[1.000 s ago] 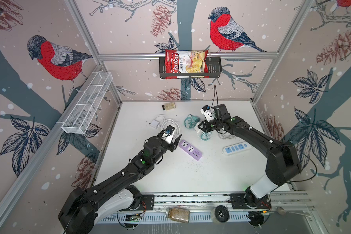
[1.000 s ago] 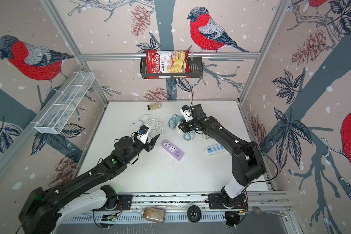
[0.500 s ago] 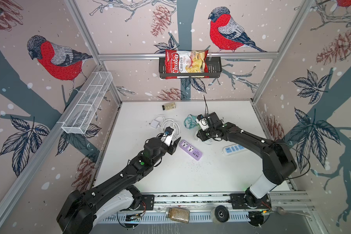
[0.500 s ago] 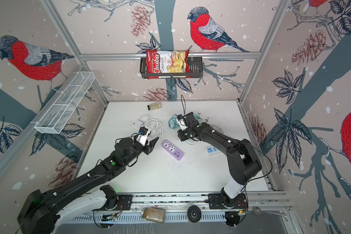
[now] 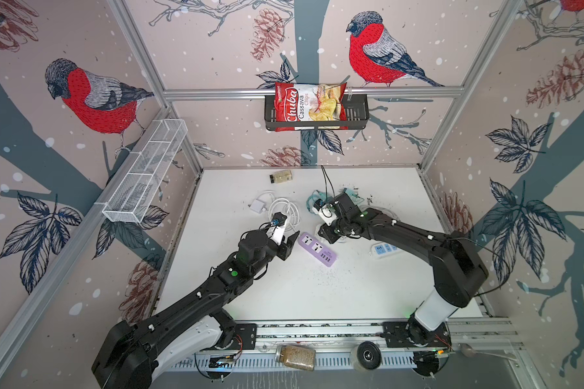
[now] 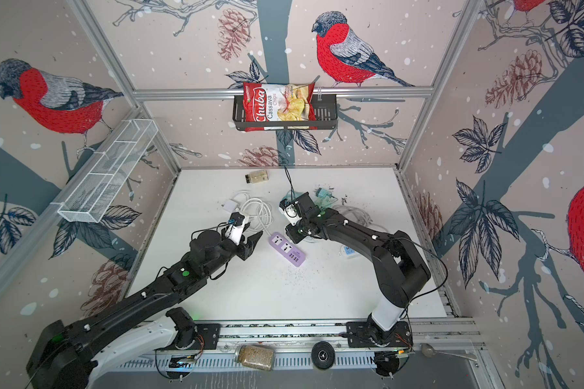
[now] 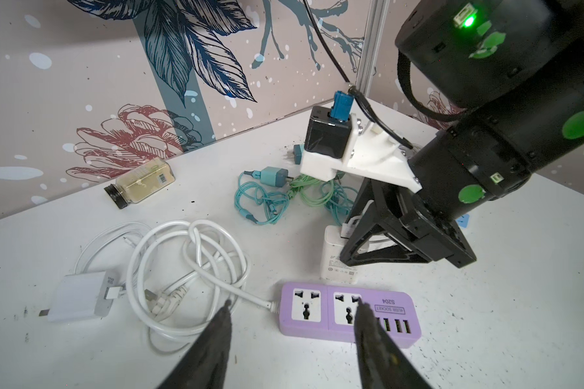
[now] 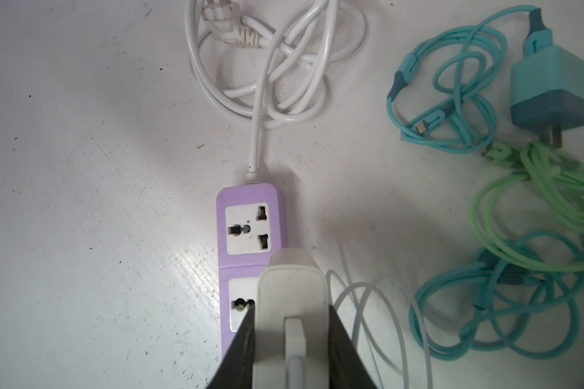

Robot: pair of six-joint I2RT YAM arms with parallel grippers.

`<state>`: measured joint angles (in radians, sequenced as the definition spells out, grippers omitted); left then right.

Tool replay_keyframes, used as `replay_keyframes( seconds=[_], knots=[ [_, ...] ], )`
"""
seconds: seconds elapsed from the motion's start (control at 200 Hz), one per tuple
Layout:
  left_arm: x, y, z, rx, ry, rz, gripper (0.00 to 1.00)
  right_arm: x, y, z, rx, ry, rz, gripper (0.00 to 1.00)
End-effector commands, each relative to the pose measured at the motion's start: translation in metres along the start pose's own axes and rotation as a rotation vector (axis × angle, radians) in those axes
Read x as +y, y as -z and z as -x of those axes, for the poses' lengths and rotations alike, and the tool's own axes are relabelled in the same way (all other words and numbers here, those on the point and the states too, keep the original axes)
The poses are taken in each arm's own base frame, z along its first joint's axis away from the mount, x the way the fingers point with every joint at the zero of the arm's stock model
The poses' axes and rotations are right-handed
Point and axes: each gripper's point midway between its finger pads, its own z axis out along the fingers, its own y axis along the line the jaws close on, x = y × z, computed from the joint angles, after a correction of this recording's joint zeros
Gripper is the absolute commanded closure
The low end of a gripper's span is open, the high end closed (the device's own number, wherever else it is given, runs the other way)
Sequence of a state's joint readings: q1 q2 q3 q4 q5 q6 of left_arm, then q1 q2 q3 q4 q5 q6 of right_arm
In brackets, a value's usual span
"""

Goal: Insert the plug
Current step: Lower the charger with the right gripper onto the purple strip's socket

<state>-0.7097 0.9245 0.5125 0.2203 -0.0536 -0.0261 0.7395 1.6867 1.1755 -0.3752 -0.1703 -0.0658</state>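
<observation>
A purple power strip [image 5: 317, 249] [image 6: 287, 249] lies flat mid-table, both sockets empty. My right gripper [image 8: 292, 310] is shut on a white plug [image 8: 292, 296], a boxy adapter with a thin white cord. It holds the plug just over the strip's right edge [image 8: 250, 222], beside the second socket. The left wrist view shows the plug [image 7: 338, 259] tipped down behind the strip [image 7: 348, 313]; its prongs are hidden. My left gripper [image 7: 293, 303] [image 5: 289, 240] hovers open at the strip's cord end, holding nothing.
The strip's white cord coil [image 5: 285, 210] and a white charger [image 5: 257, 205] lie back left. Teal and green cables [image 8: 486, 101] with a teal charger [image 8: 536, 91] lie behind the right gripper. A jar [image 5: 280, 176] lies by the back wall, a blue-white strip [image 5: 385, 249] under the right arm.
My right gripper has carried the white plug from the back of the table down and forward to the purple strip. The left gripper stayed by the strip and narrowed slightly.
</observation>
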Motion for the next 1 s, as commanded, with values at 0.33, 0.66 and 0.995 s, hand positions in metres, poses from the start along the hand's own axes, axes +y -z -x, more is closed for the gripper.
replay_keyframes(
  seconds=[0.33, 0.66, 0.995],
  knots=[
    [0.019, 0.007, -0.006, -0.008, 0.014, 0.110, 0.43, 0.021, -0.017, 0.021, -0.004, 0.142, 0.047, 0.92],
    [0.022, 0.013, -0.010, -0.005, 0.022, 0.126, 0.43, 0.023, -0.026, 0.021, 0.002, 0.182, 0.066, 0.93],
    [0.024, 0.015, -0.012, -0.004, 0.019, 0.136, 0.42, 0.019, -0.039, 0.012, 0.039, 0.187, 0.070, 0.94]
  ],
)
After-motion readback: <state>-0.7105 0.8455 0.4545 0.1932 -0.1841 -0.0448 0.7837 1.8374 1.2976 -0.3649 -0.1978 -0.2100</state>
